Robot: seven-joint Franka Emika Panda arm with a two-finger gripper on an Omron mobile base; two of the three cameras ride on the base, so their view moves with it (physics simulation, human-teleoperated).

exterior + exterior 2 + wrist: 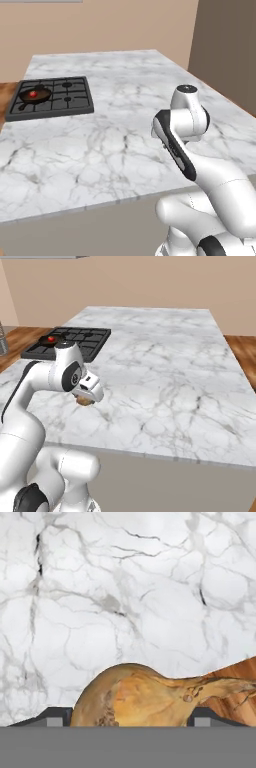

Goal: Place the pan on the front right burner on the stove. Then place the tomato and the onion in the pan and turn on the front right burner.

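Onion (145,694) sits between my gripper (130,717) tips, gripped for carrying. Pan (35,95) already holds tomato (33,93) on stove (75,102).

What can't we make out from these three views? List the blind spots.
- Claw grip: in the hand view the onion sits between the fingertips, but the bottom edge cuts off any contact.
- Onion in the right base view: mostly hidden under the hand.
- Stove knobs: not visible in the left base view.
- Pan with tomato: too small to tell which burner it is on.
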